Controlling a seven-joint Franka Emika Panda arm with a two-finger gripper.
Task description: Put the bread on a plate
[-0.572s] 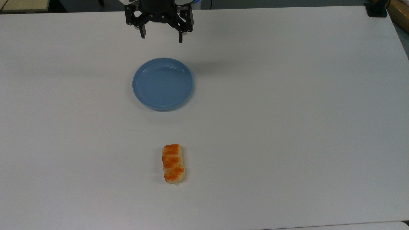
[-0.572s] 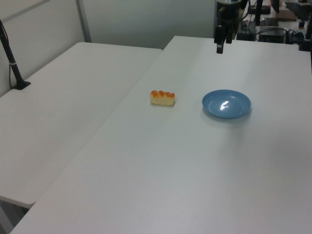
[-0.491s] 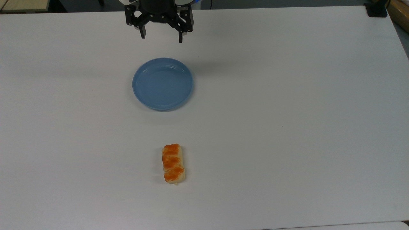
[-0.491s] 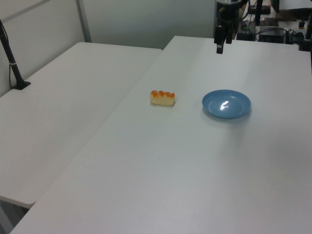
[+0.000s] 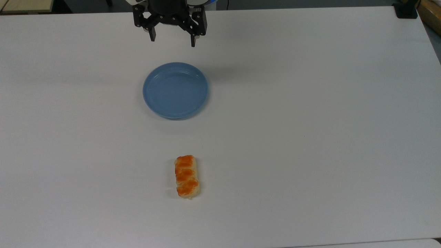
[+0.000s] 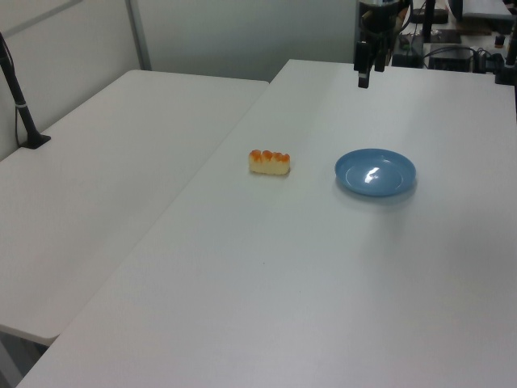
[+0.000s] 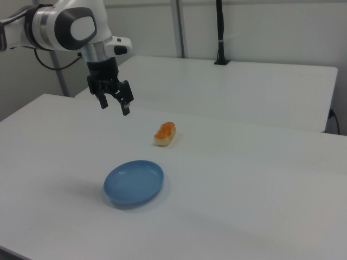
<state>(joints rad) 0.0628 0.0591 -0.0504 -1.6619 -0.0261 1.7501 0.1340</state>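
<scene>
White rounded arm (image 7: pixel 65 24), grey joint cap, black fingers (image 7: pixel 125 109)

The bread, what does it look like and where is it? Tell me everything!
The bread is a small oblong braided roll with pale beige sides and shiny orange-brown bumps on top. It lies flat on the white table, whole and untouched. It sits apart from the blue plate, below it in the top view, its long side pointing toward the plate. The open gripper hangs in the air beyond the plate, far from the bread.
</scene>
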